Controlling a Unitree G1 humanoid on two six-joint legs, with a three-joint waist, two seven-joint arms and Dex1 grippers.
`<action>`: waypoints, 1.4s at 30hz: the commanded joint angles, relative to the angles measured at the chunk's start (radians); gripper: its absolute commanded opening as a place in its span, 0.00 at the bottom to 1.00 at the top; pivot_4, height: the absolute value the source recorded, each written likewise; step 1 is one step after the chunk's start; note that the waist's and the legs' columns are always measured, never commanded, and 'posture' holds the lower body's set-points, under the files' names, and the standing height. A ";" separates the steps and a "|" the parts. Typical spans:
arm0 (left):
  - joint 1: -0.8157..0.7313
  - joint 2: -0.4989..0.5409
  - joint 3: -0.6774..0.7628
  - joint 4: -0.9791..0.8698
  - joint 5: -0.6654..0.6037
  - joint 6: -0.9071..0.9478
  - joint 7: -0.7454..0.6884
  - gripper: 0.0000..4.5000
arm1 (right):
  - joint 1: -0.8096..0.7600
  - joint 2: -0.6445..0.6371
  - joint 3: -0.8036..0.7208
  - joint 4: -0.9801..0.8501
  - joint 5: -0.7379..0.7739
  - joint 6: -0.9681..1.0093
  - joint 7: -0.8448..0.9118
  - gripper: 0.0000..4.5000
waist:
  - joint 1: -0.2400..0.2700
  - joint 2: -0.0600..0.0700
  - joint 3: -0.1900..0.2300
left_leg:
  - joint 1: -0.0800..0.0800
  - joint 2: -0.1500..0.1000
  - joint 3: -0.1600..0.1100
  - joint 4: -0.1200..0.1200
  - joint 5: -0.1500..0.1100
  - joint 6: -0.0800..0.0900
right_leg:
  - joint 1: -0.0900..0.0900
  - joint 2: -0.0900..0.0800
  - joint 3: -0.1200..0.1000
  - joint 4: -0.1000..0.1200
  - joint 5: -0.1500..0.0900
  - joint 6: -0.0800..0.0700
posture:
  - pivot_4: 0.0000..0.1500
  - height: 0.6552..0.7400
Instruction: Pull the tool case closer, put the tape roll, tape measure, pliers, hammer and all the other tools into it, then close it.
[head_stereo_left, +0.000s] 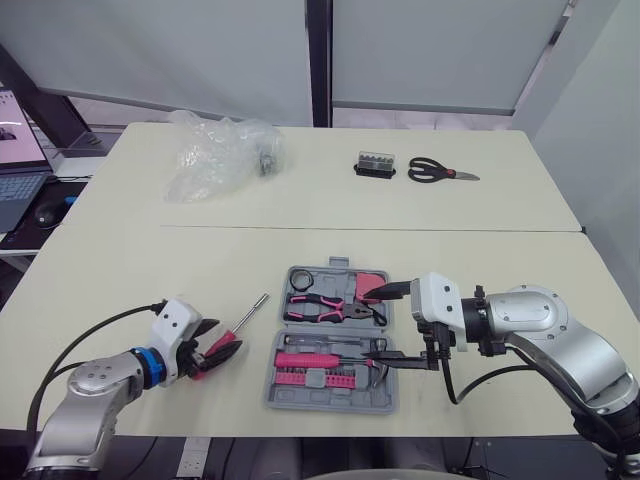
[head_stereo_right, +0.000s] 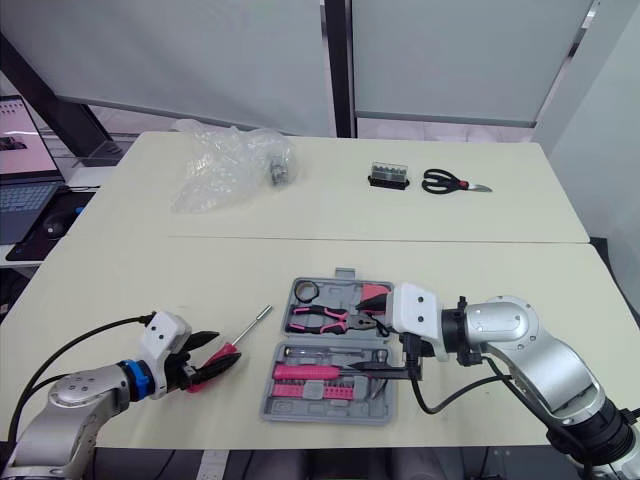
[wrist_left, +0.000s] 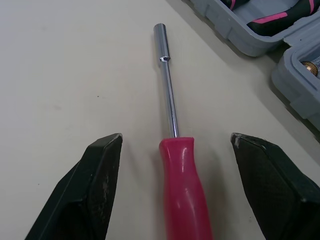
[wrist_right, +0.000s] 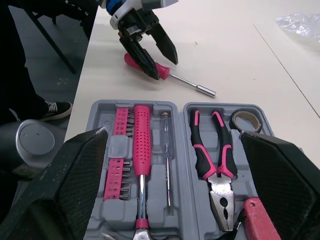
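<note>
Left end effector (head_stereo_left: 222, 342) sits low near the front-left corner of the pale counter (head_stereo_left: 120, 260), its two black fingers spread open on either side of the pink handle of a chrome-shafted nut driver (wrist_left: 185, 190). The left wrist view shows bare counter between each finger and the handle, so nothing is gripped. The driver lies flat on the counter, its metal tip pointing toward the open grey plastic tool case (head_stereo_left: 330, 403), which lies flat by the middle of the front edge. The right end effector (head_stereo_left: 372, 326) is at the case's right side, fingers wide apart and holding nothing, one over the far half and one over the near half. They do not touch the case. The far half holds pink-and-black pliers (head_stereo_left: 325, 308), a small dark tape roll (head_stereo_left: 302, 278) and a pink blocky item (head_stereo_left: 368, 284). The near half holds a pink-handled steel-shafted tool (wrist_right: 141, 145), a slim clear-handled screwdriver (wrist_right: 166, 155) and a pink rack of bits (wrist_right: 117, 160). Toward the far edge lie a crumpled clear plastic bag (head_stereo_left: 215, 150), a small black bit holder (head_stereo_left: 376, 165) and black-handled scissors (head_stereo_left: 438, 172).
</note>
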 joint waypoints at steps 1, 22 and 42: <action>0.003 0.000 -0.010 0.000 0.022 0.000 0.021 0.80 | 0.005 0.004 -0.005 -0.030 -0.001 -0.021 -0.004 1.00 | 0.000 0.000 0.000 | 0.000 0.000 0.000 0.000 0.000 0.000 | 0.000 0.000 0.000 0.000 0.000 0.000 | 1.00 1.00; 0.073 0.062 0.065 -0.075 -0.023 0.018 -0.028 0.16 | -0.017 0.014 -0.027 -0.047 0.012 0.002 -0.029 1.00 | -0.004 0.000 0.000 | 0.000 0.000 0.000 0.000 0.000 0.000 | 0.000 0.000 0.000 0.000 0.000 0.000 | 1.00 1.00; 0.001 0.310 -0.301 -0.647 0.092 0.103 -0.231 0.16 | 0.149 -0.355 -0.213 -0.016 0.079 -0.066 0.268 1.00 | -0.001 0.005 0.003 | -0.005 0.000 0.000 -0.001 0.000 0.000 | 0.000 0.000 0.000 -0.008 0.001 0.001 | 1.00 1.00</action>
